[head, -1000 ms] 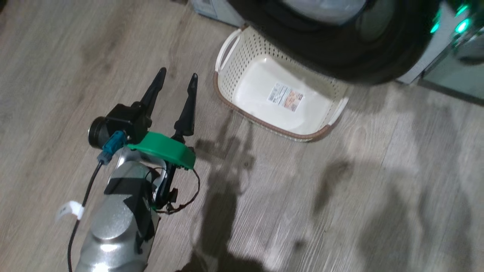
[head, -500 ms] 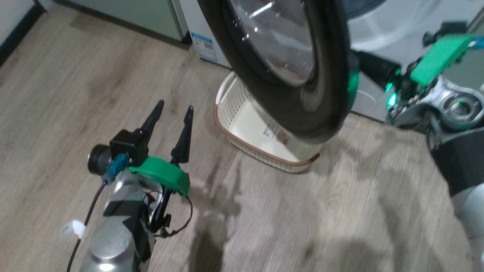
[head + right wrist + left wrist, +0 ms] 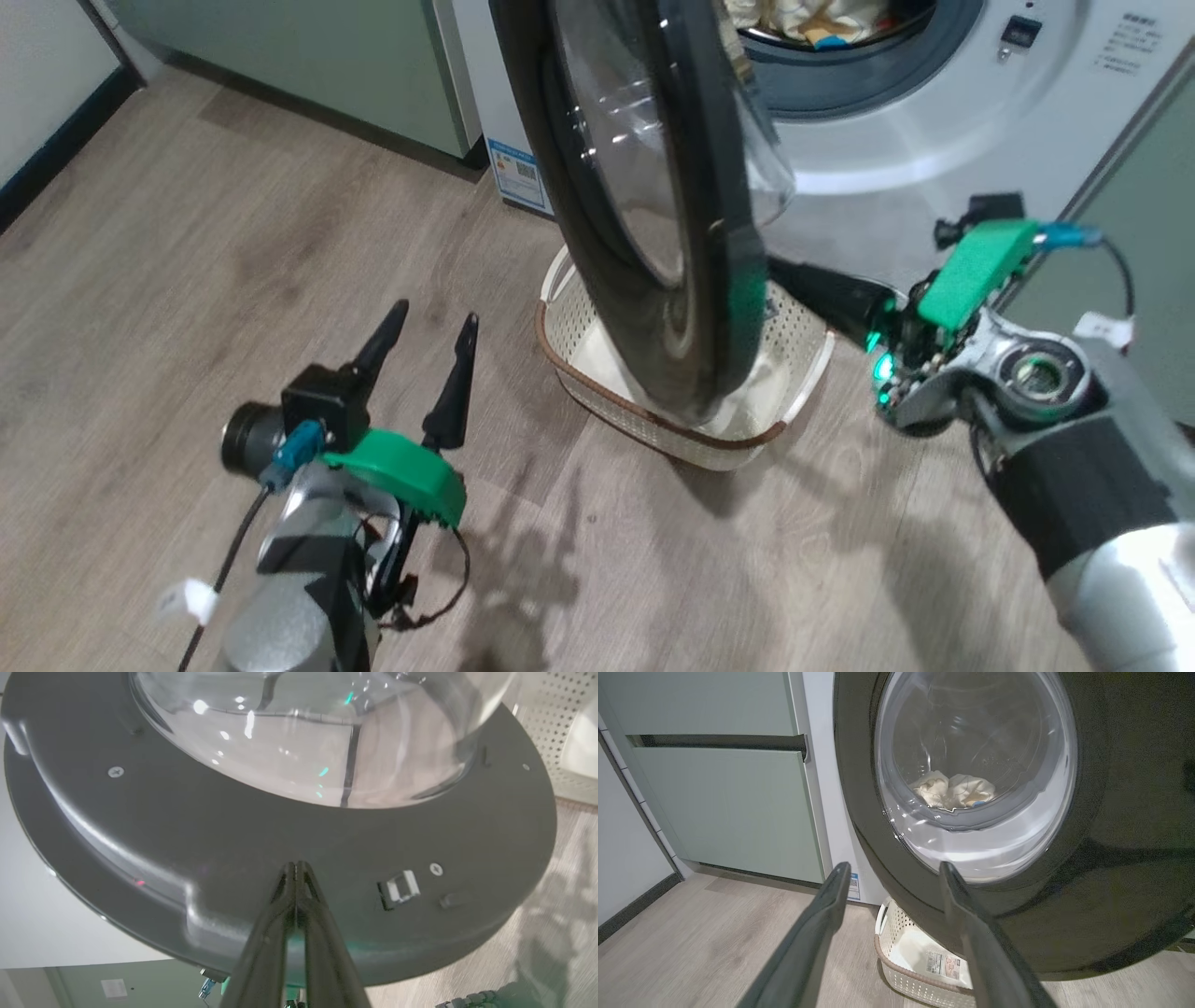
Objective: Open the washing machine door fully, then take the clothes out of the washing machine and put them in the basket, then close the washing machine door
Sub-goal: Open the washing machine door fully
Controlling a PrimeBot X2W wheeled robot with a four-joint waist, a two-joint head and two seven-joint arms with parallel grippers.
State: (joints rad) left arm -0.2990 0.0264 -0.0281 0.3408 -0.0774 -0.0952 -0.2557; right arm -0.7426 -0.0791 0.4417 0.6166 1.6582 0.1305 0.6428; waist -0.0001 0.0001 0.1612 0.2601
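Touching door (image 3: 187,826), right end effector (image 3: 295,864)

This is a home laundry corner: a white front-loading washing machine (image 3: 934,140) stands beside pale green cabinets (image 3: 724,807) on a wood-look plank floor (image 3: 187,233), with a perforated laundry basket (image 3: 581,347) and dark skirting (image 3: 637,907).

Left jaws wide apart; right jaws tight together, forearm (image 3: 1102,495) outstretched
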